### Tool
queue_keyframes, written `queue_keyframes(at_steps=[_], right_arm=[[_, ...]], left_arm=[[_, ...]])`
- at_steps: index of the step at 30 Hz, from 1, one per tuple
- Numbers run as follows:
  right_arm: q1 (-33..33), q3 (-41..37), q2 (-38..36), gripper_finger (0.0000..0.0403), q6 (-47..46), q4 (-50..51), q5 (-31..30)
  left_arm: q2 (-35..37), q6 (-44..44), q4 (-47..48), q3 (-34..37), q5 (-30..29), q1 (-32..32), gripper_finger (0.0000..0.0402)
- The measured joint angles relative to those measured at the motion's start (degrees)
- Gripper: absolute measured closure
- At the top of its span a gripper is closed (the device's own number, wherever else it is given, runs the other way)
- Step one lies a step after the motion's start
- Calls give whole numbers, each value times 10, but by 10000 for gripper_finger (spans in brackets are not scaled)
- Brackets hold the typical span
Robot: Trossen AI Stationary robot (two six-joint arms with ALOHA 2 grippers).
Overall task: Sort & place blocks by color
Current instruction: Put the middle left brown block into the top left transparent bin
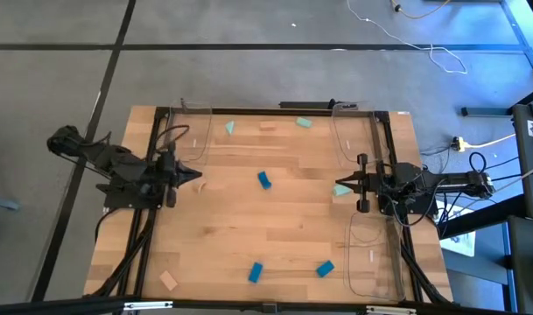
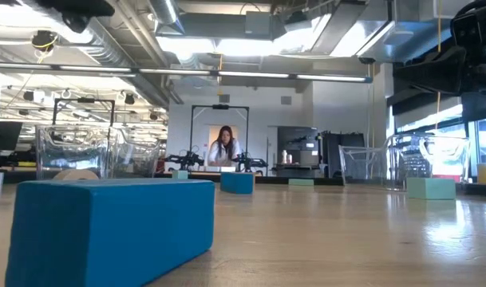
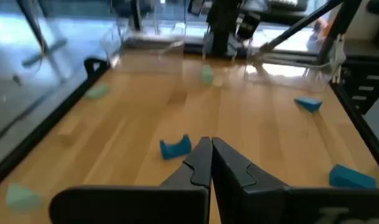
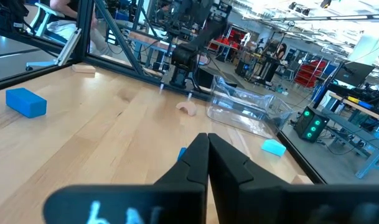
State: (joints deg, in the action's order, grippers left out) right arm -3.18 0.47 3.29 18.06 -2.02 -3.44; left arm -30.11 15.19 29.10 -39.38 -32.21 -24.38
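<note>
Small blocks lie scattered on the wooden table (image 1: 284, 227). Blue ones lie at the middle (image 1: 264, 180) and near the front edge (image 1: 255, 273) (image 1: 325, 269). Mint ones lie near the far edge (image 1: 230, 128) (image 1: 304, 122). A tan one lies at the front left (image 1: 168, 280). My left gripper (image 1: 199, 175) (image 3: 211, 146) hovers shut at the table's left, pointing toward the middle blue block (image 3: 175, 147). My right gripper (image 1: 338, 185) (image 4: 208, 140) waits shut at the right, with a mint block (image 1: 341, 192) by its tips.
Clear plastic trays stand at the far left (image 1: 192, 131), far right (image 1: 354, 131) and near right (image 1: 371, 254). A black frame (image 1: 152, 219) runs along the table's sides. A tan arch block (image 4: 188, 108) lies near the left arm. A person (image 2: 224, 147) sits far behind the table.
</note>
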Motion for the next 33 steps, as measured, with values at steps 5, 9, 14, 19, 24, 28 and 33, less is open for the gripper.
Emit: queue_keyframes(at_steps=[5,9,14,19,24,28,33], right_arm=[[0,0,0,393,0,0,0],[0,0,0,393,0,0,0],[0,0,0,393,0,0,0],[0,0,0,393,0,0,0],[0,0,0,393,0,0,0],[0,0,0,393,0,0,0],[0,0,0,393,0,0,0]], left_arm=[[-55,109,29,-67,42,0,401],[-68,170,-67,-77,85,0,401],[-70,155,-106,-77,122,0,401],[-70,173,-106,-77,115,0,401],[-75,173,-79,-77,114,0,401],[-93,177,-35,-77,90,0,401],[-129,222,5,-77,61,5,401]])
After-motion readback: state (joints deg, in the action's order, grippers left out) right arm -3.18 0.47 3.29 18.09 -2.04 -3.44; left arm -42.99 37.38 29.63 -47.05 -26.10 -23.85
